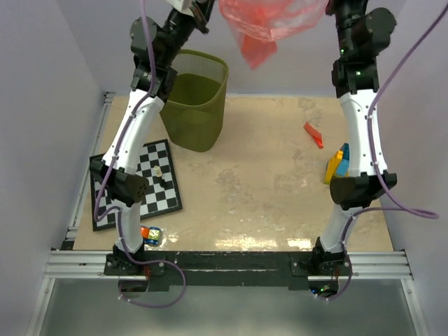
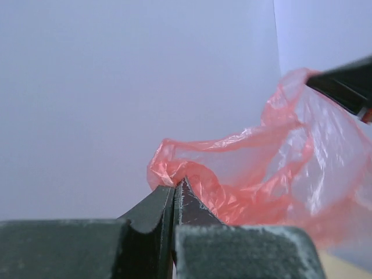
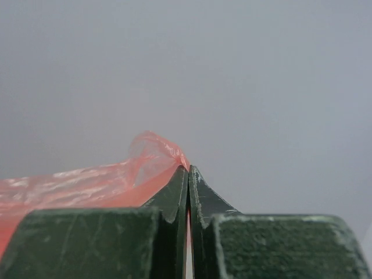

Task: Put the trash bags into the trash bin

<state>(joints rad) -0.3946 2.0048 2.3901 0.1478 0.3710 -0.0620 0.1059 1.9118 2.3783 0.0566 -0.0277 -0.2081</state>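
L claw, R claw tight on bag

Overhead, the light is bright, even and diffuse, falling from above. The bench carries white glare patches along its near edge, and only soft, faint shadows lie around the bin. The thin bag glows, lit through, and the top edge of the frame cuts it off. In the left wrist view the left end effector sits close to the lens and looks soft, while the bag shows fine white highlights. The right wrist view is dimmer and greyer. There the right end effector is grainy and blurred, and the wall darkens toward the top.
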